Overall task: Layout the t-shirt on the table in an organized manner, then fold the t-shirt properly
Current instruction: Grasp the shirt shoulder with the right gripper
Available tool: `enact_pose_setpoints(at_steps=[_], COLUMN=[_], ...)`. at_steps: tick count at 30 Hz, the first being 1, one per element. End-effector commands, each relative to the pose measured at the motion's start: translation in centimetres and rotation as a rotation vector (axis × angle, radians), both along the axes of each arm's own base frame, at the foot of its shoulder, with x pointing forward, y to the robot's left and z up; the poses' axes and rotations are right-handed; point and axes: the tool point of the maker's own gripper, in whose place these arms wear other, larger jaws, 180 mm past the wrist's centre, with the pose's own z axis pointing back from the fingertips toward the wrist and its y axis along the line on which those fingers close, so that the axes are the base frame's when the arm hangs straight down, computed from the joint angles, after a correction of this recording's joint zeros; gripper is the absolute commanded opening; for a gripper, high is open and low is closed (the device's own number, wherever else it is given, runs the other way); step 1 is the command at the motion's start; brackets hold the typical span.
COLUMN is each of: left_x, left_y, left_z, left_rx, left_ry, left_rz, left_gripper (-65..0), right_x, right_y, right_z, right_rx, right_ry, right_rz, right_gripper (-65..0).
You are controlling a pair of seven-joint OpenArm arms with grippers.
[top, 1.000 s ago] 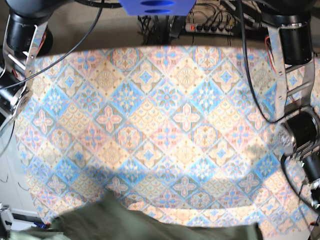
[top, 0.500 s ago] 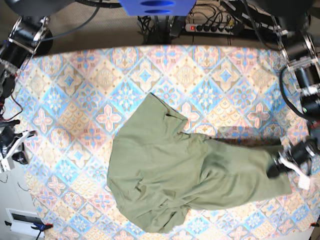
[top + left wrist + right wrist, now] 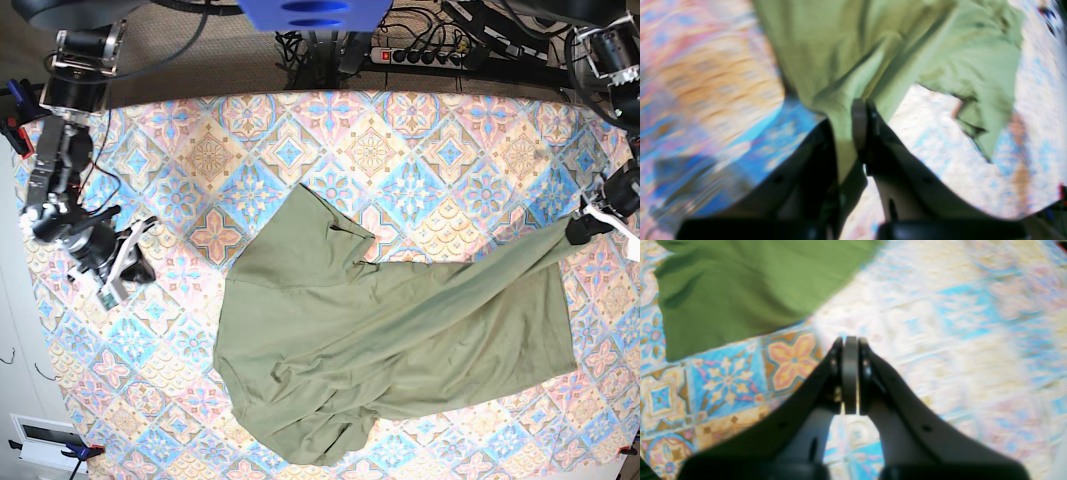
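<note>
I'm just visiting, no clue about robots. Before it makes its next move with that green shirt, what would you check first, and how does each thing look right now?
1. Left gripper pinching the t-shirt: ok, cloth sits between its shut jaws.
2. Right gripper free to help: ok, shut on nothing, beside the shirt.
3. Shirt fully on the table: not ok, the left gripper holds one corner up.
4. Shirt laid flat: not ok, bunched and wrinkled, one corner pulled taut and stretched sideways.
5. Sleeves and collar spread out: cannot tell, folds hide them.
</note>
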Motion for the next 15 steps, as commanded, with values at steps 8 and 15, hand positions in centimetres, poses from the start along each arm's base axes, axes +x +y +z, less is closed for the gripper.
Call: enact_pose_setpoints(at_steps=[8,15], left_x=[-0.1,-1.2], left_y=[2.8,5.6], left_z=[1.5,-0.1], left_rx=[0.164,0.353], left_ry=[0.008,0.108], left_rz=[-0.007,0.024], left_gripper=[-65.0,-65.0], right_x=[3.1,2.7], right_y=[2.5,4.2], right_z=[-2.3,-4.1], right_rx=[-0.022,0.032], right_ry=[0.047,0.099], right_rz=[-0.015,-0.013], right_gripper=[-50.2,-44.9])
